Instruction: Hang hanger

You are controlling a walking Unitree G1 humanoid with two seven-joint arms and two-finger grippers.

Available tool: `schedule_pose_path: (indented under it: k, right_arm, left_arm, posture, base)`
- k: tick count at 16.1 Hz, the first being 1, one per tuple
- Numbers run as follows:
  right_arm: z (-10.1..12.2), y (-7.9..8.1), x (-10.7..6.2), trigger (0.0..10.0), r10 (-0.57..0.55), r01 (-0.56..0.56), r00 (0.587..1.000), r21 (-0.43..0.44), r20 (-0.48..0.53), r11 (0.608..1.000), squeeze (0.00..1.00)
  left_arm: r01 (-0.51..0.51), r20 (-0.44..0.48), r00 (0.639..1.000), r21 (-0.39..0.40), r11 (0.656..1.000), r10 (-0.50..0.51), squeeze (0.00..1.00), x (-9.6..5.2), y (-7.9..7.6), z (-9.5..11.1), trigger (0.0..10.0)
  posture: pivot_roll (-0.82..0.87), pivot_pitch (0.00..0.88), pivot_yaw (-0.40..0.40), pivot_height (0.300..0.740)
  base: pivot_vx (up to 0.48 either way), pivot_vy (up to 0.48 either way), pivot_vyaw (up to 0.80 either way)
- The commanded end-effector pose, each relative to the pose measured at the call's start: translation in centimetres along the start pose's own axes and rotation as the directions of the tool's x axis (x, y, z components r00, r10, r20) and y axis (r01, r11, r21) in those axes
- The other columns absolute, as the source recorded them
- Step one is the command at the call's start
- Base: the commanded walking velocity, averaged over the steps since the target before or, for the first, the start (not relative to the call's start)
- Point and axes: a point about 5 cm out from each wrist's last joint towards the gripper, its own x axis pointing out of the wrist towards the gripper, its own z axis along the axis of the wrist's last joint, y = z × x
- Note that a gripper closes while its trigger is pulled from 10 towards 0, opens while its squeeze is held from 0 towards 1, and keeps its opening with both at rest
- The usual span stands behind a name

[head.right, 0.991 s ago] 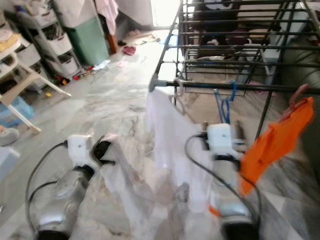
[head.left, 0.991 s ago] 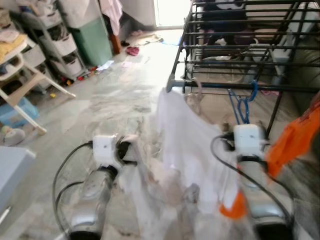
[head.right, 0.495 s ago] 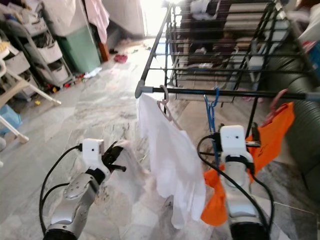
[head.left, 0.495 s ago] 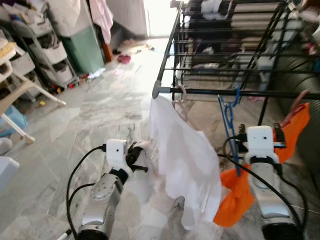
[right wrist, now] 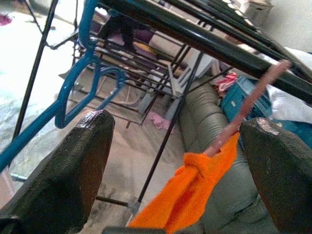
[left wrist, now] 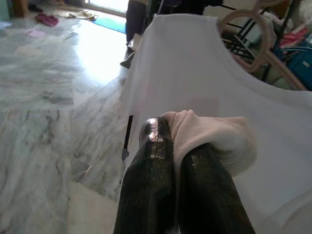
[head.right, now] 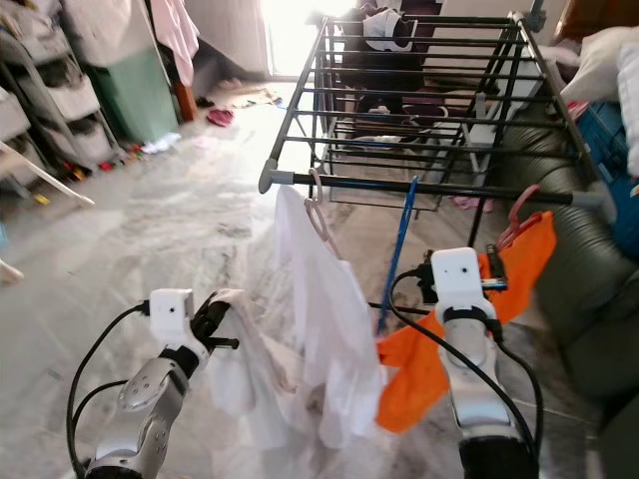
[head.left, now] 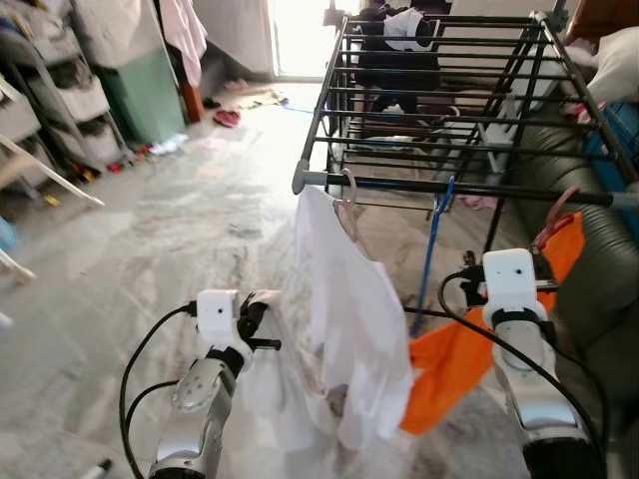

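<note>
Marble floor (head.left: 150, 230): drying rack (head.left: 449, 110) holds white shirt (head.left: 349, 299), orange garment (head.left: 459, 349).

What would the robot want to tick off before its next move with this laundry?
1. White shirt hanging from the rack's front bar on its pink hanger: ok.
2. Orange cloth hanging from the same bar on its own pink hanger: ok.
3. Right gripper free to let go: ok, its jaws are wide apart with the orange cloth between them, not pinched.
4. Left gripper free of cloth: not ok, its jaws are shut on a fold of white fabric.
5. Blue hanger on the bar between the two clothes: ok, bare and hanging.
6. Hooks fully seated over the bar: cannot tell.
</note>
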Motion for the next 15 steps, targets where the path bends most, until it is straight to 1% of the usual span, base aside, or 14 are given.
schedule_pose_path:
  k: [1,2,3,4,7,9,11,15]
  right_arm:
    - [0.4,0.6,0.5,10.0,0.034,-0.034,0.999,0.005,-0.005,0.999,0.0]
    - [0.5,0.8,0.7,10.0,0.042,-0.042,0.999,0.011,-0.011,0.999,0.0]
    - [0.7,1.4,1.5,10.0,0.06,-0.059,0.998,0.033,-0.03,0.998,0.0]
    - [0.9,1.6,1.9,10.0,0.068,-0.066,0.997,0.05,-0.033,0.997,0.0]
    - [1.0,2.2,2.8,10.0,0.072,-0.067,0.995,0.075,-0.064,0.995,0.0]
    - [1.5,2.9,3.6,10.0,0.081,-0.071,0.993,0.113,-0.087,0.991,0.0]
    - [1.9,3.9,4.4,10.0,0.084,-0.065,0.988,0.143,-0.13,0.988,0.0]
    - [1.5,3.9,5.2,10.0,0.024,0.008,0.976,0.146,-0.218,0.989,0.0]
  left_arm:
    - [-0.035,0.016,0.999,-0.002,0.999,0.035,0.0,-0.3,0.6,0.0,10.0]
    - [-0.042,0.017,0.999,-0.003,0.999,0.042,0.0,-0.4,0.7,0.0,10.0]
    - [-0.054,0.017,0.998,0.001,0.999,0.054,0.0,-0.7,1.0,-0.2,10.0]
    - [-0.058,0.016,0.998,0.006,0.998,0.058,0.0,-0.9,1.2,-0.2,10.0]
    - [-0.058,0.006,0.998,0.029,0.998,0.058,0.0,-1.1,1.8,-0.1,10.0]
    - [-0.052,-0.003,0.999,0.04,0.998,0.052,0.0,-1.2,2.2,-0.1,10.0]
    - [-0.026,-0.024,0.999,0.039,0.999,0.027,0.0,-1.1,2.0,-0.2,10.0]
    - [0.038,-0.055,0.998,0.023,0.999,-0.037,0.0,-1.4,1.3,-0.6,10.0]
  posture:
    - [-0.19,0.0,-0.032,0.74]
    - [-0.19,0.0,-0.034,0.74]
    - [-0.17,0.0,-0.034,0.74]
    - [-0.17,0.0,-0.028,0.74]
    - [-0.15,0.0,-0.011,0.74]
    - [-0.15,0.0,-0.001,0.74]
    - [-0.15,0.0,0.003,0.74]
    - [-0.13,0.0,0.016,0.74]
  base:
    - [0.0,0.0,0.0]
    - [0.0,0.0,0.0]
    - [0.0,0.0,0.0]
    - [0.0,0.0,0.0]
    - [0.0,0.0,0.0]
    - [0.0,0.0,0.0]
    - [0.0,0.0,0.0]
    - [0.0,0.0,0.0]
